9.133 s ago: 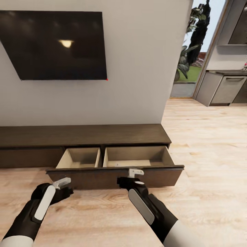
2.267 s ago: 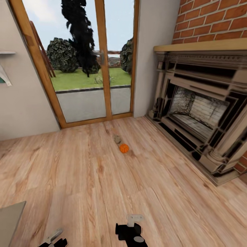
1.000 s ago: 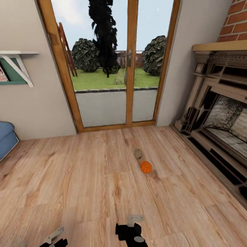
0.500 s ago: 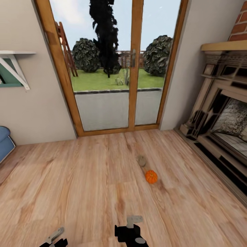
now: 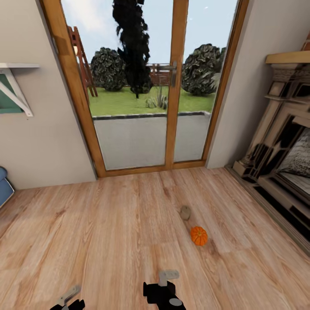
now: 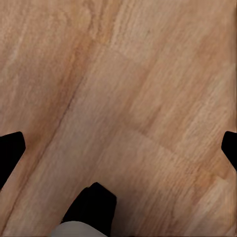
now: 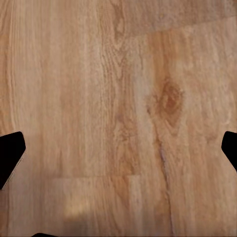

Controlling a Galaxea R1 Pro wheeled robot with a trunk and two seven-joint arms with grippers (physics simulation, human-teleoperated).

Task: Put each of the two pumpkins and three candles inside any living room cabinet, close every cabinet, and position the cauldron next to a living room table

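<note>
Pumpkin (image 5: pixel 199 236) sits on the wood floor (image 5: pixel 107 232) ahead of the right gripper (image 5: pixel 165 280) and slightly off to its right side, well clear of the fingertips. It's squat, short axis vertical; stem too small to make out. Candle (image 5: pixel 185 212) is just beyond the pumpkin, near it but apart, a stubby cylinder standing with its axis upright. Left gripper (image 5: pixel 69 298) is low at the frame edge, further from both items than the right. Both wrist views show dark fingertips at opposite frame edges with only bare plank between them: jaws spread wide on both, nothing held. Planks run away from the robot toward the wood-framed glass doors (image 5: pixel 142 86). Ornate fireplace surround (image 5: pixel 280 146) is on the right wall, a bracketed wall shelf (image 5: pixel 15 86) on the left.
</note>
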